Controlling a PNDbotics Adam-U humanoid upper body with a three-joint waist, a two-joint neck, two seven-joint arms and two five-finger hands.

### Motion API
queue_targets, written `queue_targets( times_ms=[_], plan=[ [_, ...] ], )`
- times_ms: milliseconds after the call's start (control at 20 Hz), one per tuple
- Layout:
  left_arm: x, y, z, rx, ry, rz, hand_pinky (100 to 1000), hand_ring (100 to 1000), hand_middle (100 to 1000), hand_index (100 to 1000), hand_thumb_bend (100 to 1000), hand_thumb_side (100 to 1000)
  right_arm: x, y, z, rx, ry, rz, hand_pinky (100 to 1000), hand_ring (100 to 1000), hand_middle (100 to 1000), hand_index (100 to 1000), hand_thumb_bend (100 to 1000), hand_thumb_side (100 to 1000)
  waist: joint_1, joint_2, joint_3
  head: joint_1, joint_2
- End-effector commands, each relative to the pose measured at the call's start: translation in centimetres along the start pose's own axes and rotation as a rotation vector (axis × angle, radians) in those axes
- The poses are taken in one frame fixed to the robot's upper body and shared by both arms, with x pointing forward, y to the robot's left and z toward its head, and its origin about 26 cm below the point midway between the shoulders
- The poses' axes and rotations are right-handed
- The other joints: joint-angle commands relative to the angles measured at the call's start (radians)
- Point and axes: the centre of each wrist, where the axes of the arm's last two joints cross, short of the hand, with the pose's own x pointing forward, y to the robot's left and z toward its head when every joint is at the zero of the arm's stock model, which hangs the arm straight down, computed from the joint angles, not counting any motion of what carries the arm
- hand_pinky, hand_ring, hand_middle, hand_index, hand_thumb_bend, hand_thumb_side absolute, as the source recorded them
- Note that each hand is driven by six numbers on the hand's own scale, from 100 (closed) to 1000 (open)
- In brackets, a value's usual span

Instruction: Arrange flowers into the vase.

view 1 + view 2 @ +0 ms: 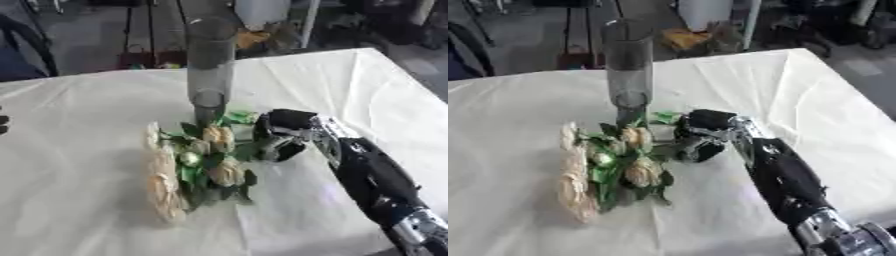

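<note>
Left eye view: right hand [280, 134] fingers curled on flowers [206, 160] nr vase [210, 65]

right arm: black, reaching in from the lower right
right robot hand [278, 134]: black fingers curled
left robot hand [3, 122]: only a sliver shows at the left edge

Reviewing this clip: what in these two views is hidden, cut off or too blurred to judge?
- Right hand: both views show its back at the flowers; whether its fingers hold a stem is hidden by the hand and leaves.
- Stems: buried under leaves and blurred, so their number is unclear.
- Left hand: only a dark sliver at the left eye view's left edge, cut off; absent from the right eye view.
- Vase: its base is hidden behind the flowers.
</note>
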Motion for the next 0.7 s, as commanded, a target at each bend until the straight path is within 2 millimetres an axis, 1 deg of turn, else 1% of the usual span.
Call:
queue_targets(
  times_ms=[50, 200, 250, 300, 350, 400, 500, 700],
  plan=[
    [0.73, 0.46, -0.50, 0.001, -0.030, -0.012, 763, 748, 742, 791, 722, 961, -0.64, -1.04, 0.55, -0.030, 0.024, 0.035, 258, 313, 263, 463, 172, 413, 0.004, -0.008, 0.000, -0.001, 0.002],
    [0.73, 0.47, -0.51, 0.002, -0.030, -0.013, 763, 748, 741, 791, 722, 961, -0.63, -1.03, 0.56, -0.059, 0.028, 0.042, 173, 253, 200, 415, 134, 453, 0.004, -0.008, 0.000, -0.001, 0.002],
    [0.74, 0.48, -0.51, 0.002, -0.030, -0.013, 763, 748, 741, 791, 722, 961, -0.63, -1.03, 0.57, -0.071, 0.029, 0.044, 163, 246, 191, 408, 128, 457, 0.004, -0.008, -0.001, -0.001, 0.001],
    [0.74, 0.48, -0.52, 0.003, -0.030, -0.013, 763, 748, 741, 791, 722, 961, -0.63, -1.04, 0.58, -0.084, 0.030, 0.046, 121, 217, 161, 384, 111, 475, 0.004, -0.008, -0.001, -0.001, 0.001],
    [0.74, 0.48, -0.51, 0.003, -0.030, -0.013, 763, 748, 741, 791, 722, 961, -0.62, -1.02, 0.60, -0.099, 0.031, 0.047, 105, 206, 148, 373, 100, 485, 0.004, -0.008, -0.001, -0.001, 0.001],
    [0.74, 0.47, -0.51, 0.003, -0.030, -0.012, 763, 748, 741, 791, 722, 961, -0.62, -1.01, 0.61, -0.114, 0.033, 0.048, 100, 185, 126, 350, 100, 516, 0.004, -0.008, -0.001, -0.001, 0.000],
    [0.75, 0.47, -0.53, 0.003, -0.031, -0.012, 763, 747, 741, 790, 722, 960, -0.63, -0.94, 0.65, -0.145, 0.038, 0.049, 100, 157, 100, 322, 100, 546, 0.004, -0.008, -0.001, -0.001, 0.000],
    [0.77, 0.46, -0.54, 0.003, -0.031, -0.012, 763, 747, 741, 790, 722, 961, -0.66, -0.56, 0.79, -0.197, 0.053, 0.041, 100, 114, 100, 305, 100, 597, 0.005, -0.008, -0.001, -0.001, 0.000]
  ],
)
